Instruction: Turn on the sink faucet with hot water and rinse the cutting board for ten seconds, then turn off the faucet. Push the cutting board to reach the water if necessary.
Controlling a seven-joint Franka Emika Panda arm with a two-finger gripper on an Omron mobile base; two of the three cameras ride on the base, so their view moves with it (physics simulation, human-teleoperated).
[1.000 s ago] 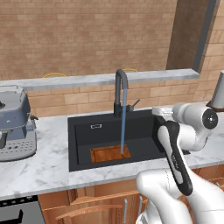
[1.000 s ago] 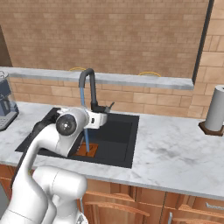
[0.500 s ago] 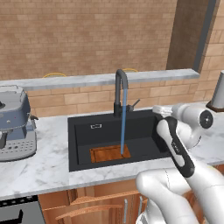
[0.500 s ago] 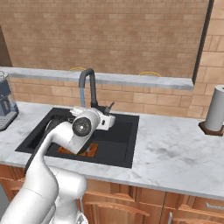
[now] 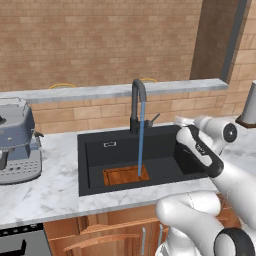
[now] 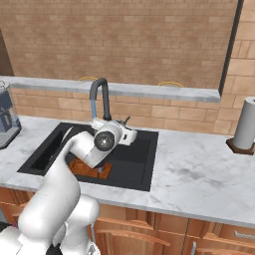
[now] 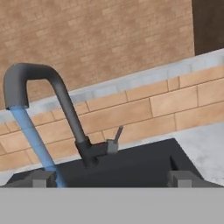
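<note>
The water (image 5: pixel 141 137) is seen running in a straight blue line from the sink faucet (image 5: pixel 137 102) onto the cutting board (image 5: pixel 125 175), which lies flat at the 6 o'clock end of the sink (image 5: pixel 95 150), right under the spout, so no push seems needed. The gripper (image 6: pixel 130 135) is beside the tap, jaws released and gripping nothing, with the lever (image 7: pixel 117 134) ahead in the hand view: the arm is still moving while the rinse runs.
</note>
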